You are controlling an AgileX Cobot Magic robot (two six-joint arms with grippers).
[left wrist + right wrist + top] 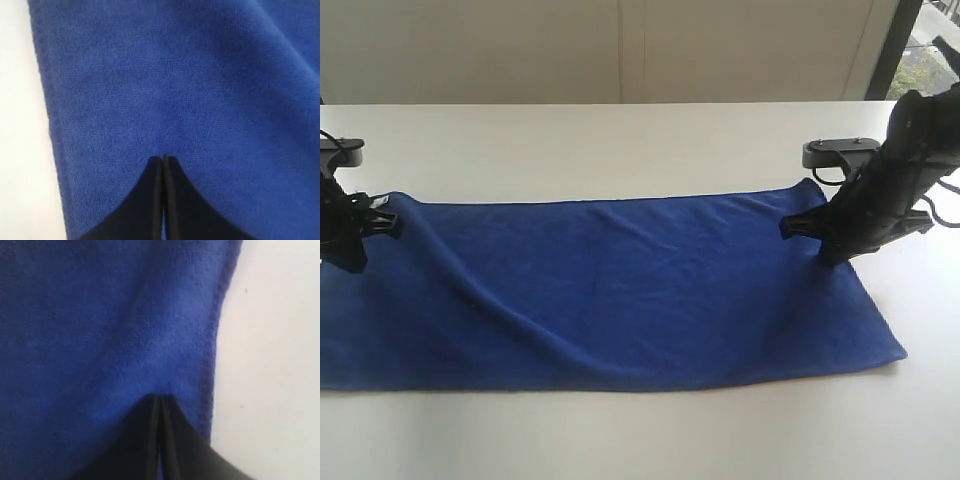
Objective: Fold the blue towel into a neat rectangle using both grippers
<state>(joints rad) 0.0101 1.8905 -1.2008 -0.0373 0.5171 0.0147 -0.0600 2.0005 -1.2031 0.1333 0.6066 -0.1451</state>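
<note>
Towel (620, 290) ends seemingly pinched by left gripper (164, 159), right gripper (159, 397) (both closed).

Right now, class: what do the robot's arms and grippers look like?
The left arm and right arm are black. The left gripper and right gripper have slim black jaws tapering to a point. Dark cables loop by the right arm.

The blue towel (620, 290) is soft cloth with a matt, fuzzy short pile and a stitched hem along its edge. The table (620, 140) is smooth and off-white, with a faint sheen toward 12 o'clock. The left gripper (164, 159) and right gripper (159, 398) look smooth, matt black and plastic. A grey bracket (840, 152) at 2 o'clock looks like matt metal.
</note>
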